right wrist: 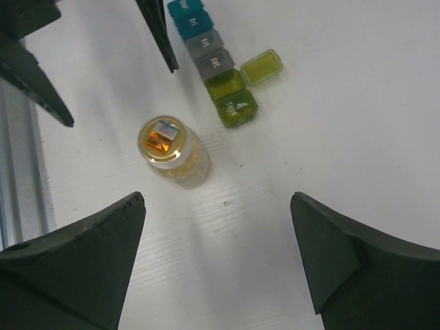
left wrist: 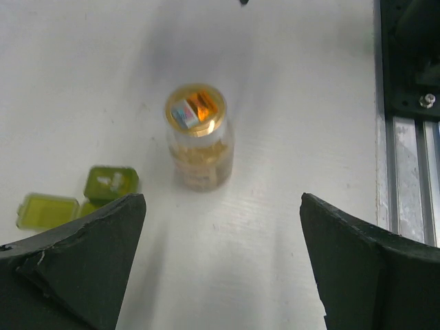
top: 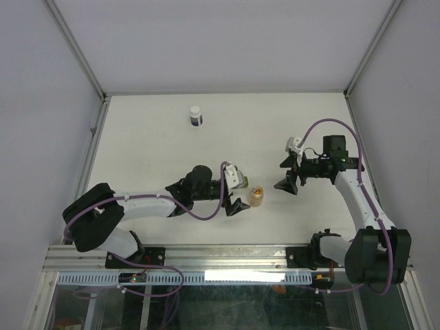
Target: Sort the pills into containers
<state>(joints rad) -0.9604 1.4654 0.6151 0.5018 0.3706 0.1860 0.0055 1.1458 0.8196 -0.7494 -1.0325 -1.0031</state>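
A small clear vial (right wrist: 172, 151) with a gold cap stands upright on the white table, and the pills (right wrist: 191, 167) show only as a yellowish-orange mass inside it. The containers (right wrist: 210, 58) are a strip of several joined compartments running from teal through grey to green. One yellow-green lid (right wrist: 261, 67) is flipped open. My left gripper (left wrist: 223, 203) is open, with the vial (left wrist: 199, 137) just ahead of its fingertips and the green compartments (left wrist: 110, 182) to its left. My right gripper (right wrist: 218, 201) is open above the table, short of the vial. From above, the vial (top: 256, 196) stands between both grippers.
A dark bottle with a white cap (top: 196, 115) stands far back on the table. The aluminium rail (left wrist: 409, 179) runs along the near edge. Grey enclosure walls with metal posts (top: 75, 51) frame the table at the sides and back.
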